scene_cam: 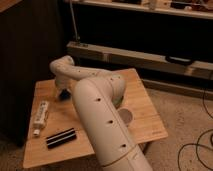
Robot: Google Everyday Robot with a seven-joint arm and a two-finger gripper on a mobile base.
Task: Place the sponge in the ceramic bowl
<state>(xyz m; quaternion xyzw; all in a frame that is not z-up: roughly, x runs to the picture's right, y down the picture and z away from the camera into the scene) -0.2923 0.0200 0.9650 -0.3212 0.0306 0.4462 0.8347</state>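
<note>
Obs.: the gripper hangs at the wrist end of the arm, low over the upper-left part of the wooden table. Its fingers stand apart. No grip is evident.

Sponge: only a dark-blue patch shows right at the gripper, on the table surface. Contact between the two cannot be judged.

Ceramic bowl: mostly hidden behind the arm's elbow. A greenish sliver shows at centre frame, just above the small white cup. The sponge is not in the bowl.

Other items: a white flat pack at left and a black striped bar at lower left, both apart from the sponge.

Judgement: the step in hand reads as the grasp on the sponge.

Notes for doing it well:
- centre the block between the fingers before closing
- descend until the tips straddle its sides, not its top
- close gently, since a sponge likely compresses and can squirt out sideways
- lift straight up
- carry it rightward high enough to pass over the bowl's rim and avoid the cup
</note>
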